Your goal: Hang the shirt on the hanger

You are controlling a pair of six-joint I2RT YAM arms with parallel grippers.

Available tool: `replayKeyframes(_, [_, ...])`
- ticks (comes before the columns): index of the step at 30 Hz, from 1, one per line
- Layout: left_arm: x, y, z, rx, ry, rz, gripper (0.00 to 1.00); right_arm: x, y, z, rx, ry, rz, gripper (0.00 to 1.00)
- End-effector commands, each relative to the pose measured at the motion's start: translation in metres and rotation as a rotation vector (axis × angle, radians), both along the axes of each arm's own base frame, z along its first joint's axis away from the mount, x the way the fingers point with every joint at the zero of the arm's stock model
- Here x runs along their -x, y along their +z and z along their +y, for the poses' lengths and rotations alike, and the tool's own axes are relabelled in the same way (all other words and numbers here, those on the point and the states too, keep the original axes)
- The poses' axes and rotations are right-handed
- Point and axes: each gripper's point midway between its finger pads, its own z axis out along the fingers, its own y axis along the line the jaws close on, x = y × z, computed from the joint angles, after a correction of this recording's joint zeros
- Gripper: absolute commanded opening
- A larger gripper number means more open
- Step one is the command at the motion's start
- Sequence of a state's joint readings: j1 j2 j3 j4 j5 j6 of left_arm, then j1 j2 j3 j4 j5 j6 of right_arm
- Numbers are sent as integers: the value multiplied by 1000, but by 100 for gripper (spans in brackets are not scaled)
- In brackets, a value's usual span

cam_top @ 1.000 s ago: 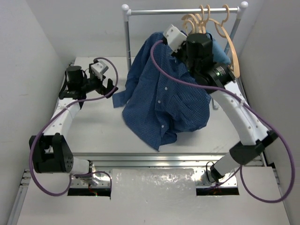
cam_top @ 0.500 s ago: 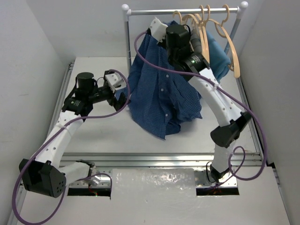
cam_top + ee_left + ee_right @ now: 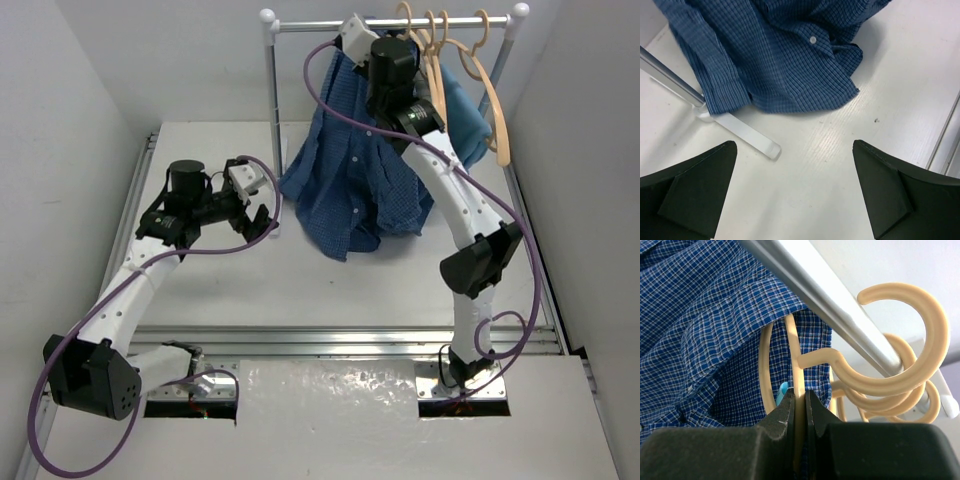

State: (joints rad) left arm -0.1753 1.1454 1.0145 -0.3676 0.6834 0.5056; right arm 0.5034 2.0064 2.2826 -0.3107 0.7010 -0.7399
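Observation:
The dark blue checked shirt (image 3: 350, 180) hangs from rail height at the back, and its lower folds (image 3: 780, 60) rest on the table. In the right wrist view its collar area (image 3: 700, 330) drapes round the pale tan hanger (image 3: 792, 340). My right gripper (image 3: 799, 395) is shut on the hanger's thin stem. The hanger's hook (image 3: 935, 335) curls round the metal rail (image 3: 830, 300). In the top view my right gripper (image 3: 380, 45) is up at the rail. My left gripper (image 3: 262, 215) hovers open above the table just left of the shirt, nothing between its fingers (image 3: 700, 185).
A white clothes rack stands at the back, with a top rail (image 3: 320, 24), a left post (image 3: 272, 90) and a foot bar (image 3: 740, 131) on the table. Several more tan hangers (image 3: 470, 50) and a light blue garment (image 3: 470, 110) hang at the rail's right end.
My right arm has moved the hanger and shirt back to the rail. My left arm swung right towards the shirt, still open.

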Motion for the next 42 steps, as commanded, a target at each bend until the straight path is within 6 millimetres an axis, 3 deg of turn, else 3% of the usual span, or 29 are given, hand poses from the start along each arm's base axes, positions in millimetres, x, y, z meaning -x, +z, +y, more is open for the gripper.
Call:
replayKeyframes(1, [1,3,1,1,-7,-15,99,8,55,-17,-142,-18,-175,0])
replayKeyframes(4, [0,4,1,4,-6,-16,99,-1,50,-19,-127,-20,-166,0])
replayKeyframes(18, [-1,3,10,-58,20,-7,99,-38,-30,-7,-92,16,17,0])
replayKeyframes(22, [3,1,11,-64,15,-29,99,-26,-45,-11,-119,2,68,0])
replayKeyframes(26, [3,5,6,-38,0,-18,100,-10,-45,-4,-154,34,61,0])
replayKeyframes(27, [1,9,6,-31,3,-20,100,-6,-44,-3,-147,31,61,2])
replayKeyframes(28, [1,10,5,-25,-1,-18,99,-1,-42,5,-134,34,60,12])
replayKeyframes(30, [1,10,2,-16,-9,-12,99,11,-37,18,-91,48,57,40])
replayKeyframes(37, [-1,11,-1,7,-16,10,99,50,3,46,-17,69,-27,63])
replayKeyframes(40, [0,15,-1,10,-12,14,99,68,8,42,-44,62,-35,70])
replayKeyframes(42, [1,15,0,5,-4,18,99,79,-3,47,-65,78,-12,75])
